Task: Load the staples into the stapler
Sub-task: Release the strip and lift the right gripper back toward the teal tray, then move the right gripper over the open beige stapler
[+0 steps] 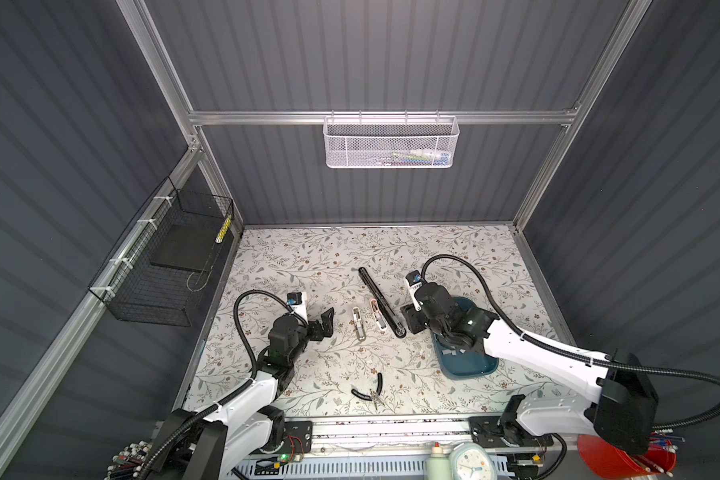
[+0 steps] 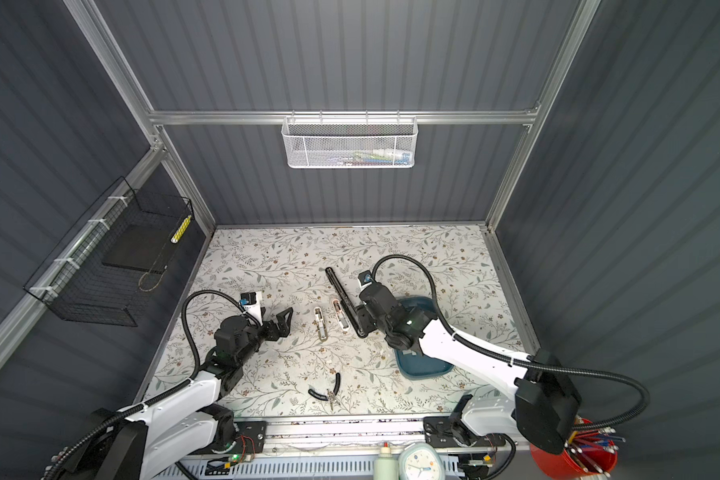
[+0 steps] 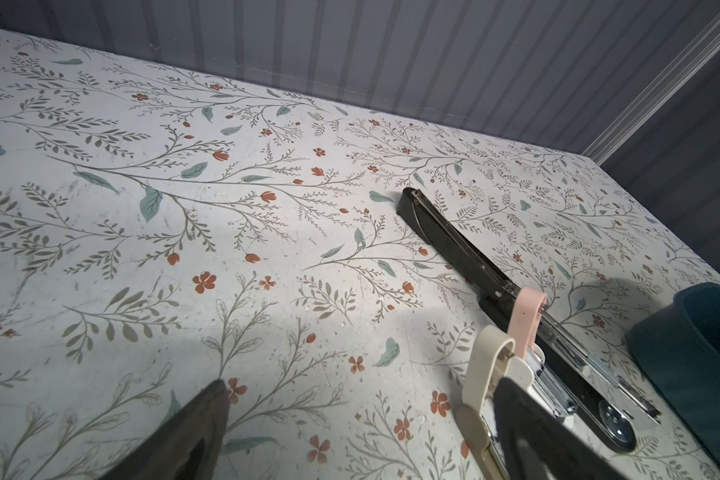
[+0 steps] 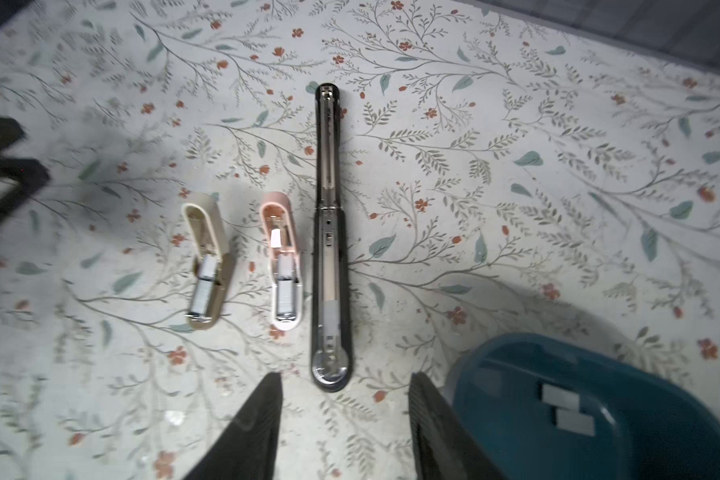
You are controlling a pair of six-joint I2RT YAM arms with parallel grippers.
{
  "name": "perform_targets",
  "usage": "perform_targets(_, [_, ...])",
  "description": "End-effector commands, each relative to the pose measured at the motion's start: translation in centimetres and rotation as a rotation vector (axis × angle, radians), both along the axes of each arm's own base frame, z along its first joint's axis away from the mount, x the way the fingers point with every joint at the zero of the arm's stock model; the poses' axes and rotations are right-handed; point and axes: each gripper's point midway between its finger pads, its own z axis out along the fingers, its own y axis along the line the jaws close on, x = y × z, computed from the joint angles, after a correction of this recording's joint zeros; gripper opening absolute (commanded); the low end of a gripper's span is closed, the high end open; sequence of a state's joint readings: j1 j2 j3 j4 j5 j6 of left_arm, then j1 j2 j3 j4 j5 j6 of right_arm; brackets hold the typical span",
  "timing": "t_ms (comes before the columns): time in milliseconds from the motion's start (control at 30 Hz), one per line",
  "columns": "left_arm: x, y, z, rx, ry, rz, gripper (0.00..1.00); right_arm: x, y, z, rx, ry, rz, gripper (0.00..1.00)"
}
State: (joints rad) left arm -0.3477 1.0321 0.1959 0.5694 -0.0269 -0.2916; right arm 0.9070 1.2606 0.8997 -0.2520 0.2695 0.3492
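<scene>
- White floral tabletop (image 1: 308,257) carries everything.
- Teal tray (image 4: 516,353) sits just beside the black stapler (image 4: 329,249), which lies opened flat.
- Right gripper (image 4: 346,376) is spread and empty near the stapler's round end.
- Left gripper (image 1: 327,322) is spread wide, empty.
- Silver-grey staples (image 4: 560,398) lie in the tray.

Table (image 1: 292,257) ctr: long stapler (image 1: 380,301) runs diag, back-L to front-R. Two small ones lie L of its front half, roughly parallel to it: R small stapler (image 1: 378,315) just beside it, L small stapler (image 1: 359,324) a bit further L, apart. Tray (image 1: 474,368) sits R of long stapler, near its front end, w/ staples (image 4: 561,395) in it. Pliers (image 1: 371,390) lie front of ctr, well apart from the staplers. L gripper (image 1: 328,322) is L of both small staplers. R gripper (image 1: 410,320) is by long stapler's front end, tray on its R. Wire basket (image 1: 163,270) on L wall; mesh basket (image 1: 391,143) on back rail.
</scene>
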Motion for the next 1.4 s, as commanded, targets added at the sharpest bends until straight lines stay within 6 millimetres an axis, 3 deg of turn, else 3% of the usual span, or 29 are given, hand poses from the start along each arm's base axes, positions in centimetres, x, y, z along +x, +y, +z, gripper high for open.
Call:
perform_targets(0, [0.4, 0.1, 0.4, -0.002, 0.004, 0.011, 0.99, -4.1, 4.1, 2.7, 0.235, 0.008, 0.056, 0.56])
perform_targets(67, [0.4, 0.0, 0.3, -0.001, 0.012, 0.008, 0.99, -5.6, 6.1, 3.0, 0.275, -0.042, 0.106, 0.58])
perform_targets(133, [0.3, -0.2, 0.3, -0.003, 0.017, -0.002, 0.99, -6.2, 8.2, 1.7, 0.284, -0.056, 0.146, 0.58])
perform_targets(333, [0.4, -0.3, 0.2, 0.001, 0.028, -0.008, 0.99, -5.0, 11.9, -4.8, 0.182, -0.034, 0.137, 0.54])
perform_targets(533, [0.6, -0.7, -0.1, 0.002, 0.039, -0.026, 0.99, -4.1, 11.5, -9.2, 0.108, -0.028, 0.078, 0.62])
perform_targets(967, [0.5, -0.7, -0.2, 0.003, 0.042, -0.027, 0.99, -2.9, 12.9, -13.5, 0.013, -0.007, 0.080, 0.62])
perform_targets(1367, [0.5, -0.6, -0.1, 0.002, 0.038, -0.024, 0.99, -1.4, 12.1, -17.1, -0.070, 0.006, 0.043, 0.58])
